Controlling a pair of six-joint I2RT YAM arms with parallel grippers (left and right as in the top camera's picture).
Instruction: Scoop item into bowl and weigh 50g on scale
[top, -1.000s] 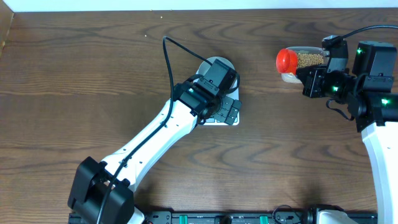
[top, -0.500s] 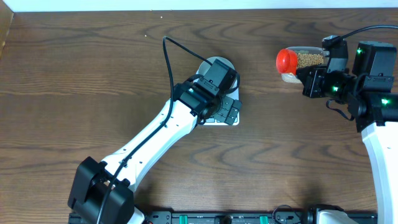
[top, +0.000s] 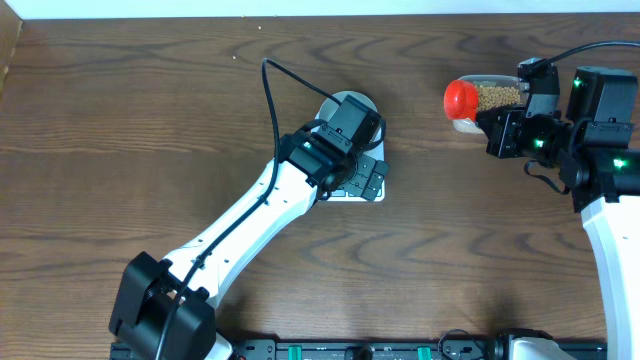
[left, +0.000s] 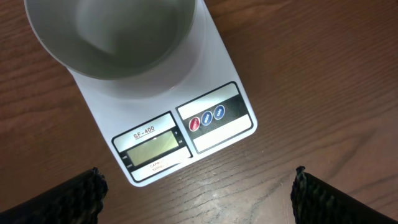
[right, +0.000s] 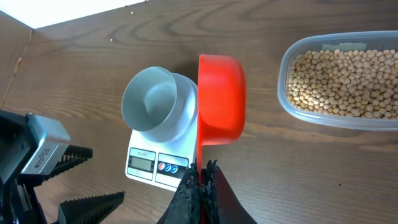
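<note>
— Right gripper (right: 200, 186) was clenched on the handle of the red scoop (right: 221, 99), at the bottom middle of my right wrist view. I saw the scoop edge-on there, so I couldn't tell whether it carried anything.

— And the left one?

— Left gripper (left: 198, 180) was released, with its fingers spread wide at the two lower corners of its wrist view, grasping nothing. It hovered over the front end of the scale (left: 214, 68), above the grey display and the red and blue buttons.

— Where were the beans?

— All the beans (right: 342, 74) I could see lay in the clear tub (right: 336, 122), at the upper right of the right wrist frame. From overhead, the scoop sat at the tub's left end, at the upper right of the table (top: 120, 120) and well apart from the scale.

— And the bowl?

— The bowl (left: 112, 37) stood upright on the scale, at the upper left of the left wrist frame, its smooth pale inside showing right down to the bottom. From overhead, my left arm covered most of the scale. Only the bowl's far rim and the scale's lower right corner showed, just above the middle of the frame.

— Could you read the display?

— No, the digits were too faint for me. I only made out the "SF-400" label printed above it.
</note>
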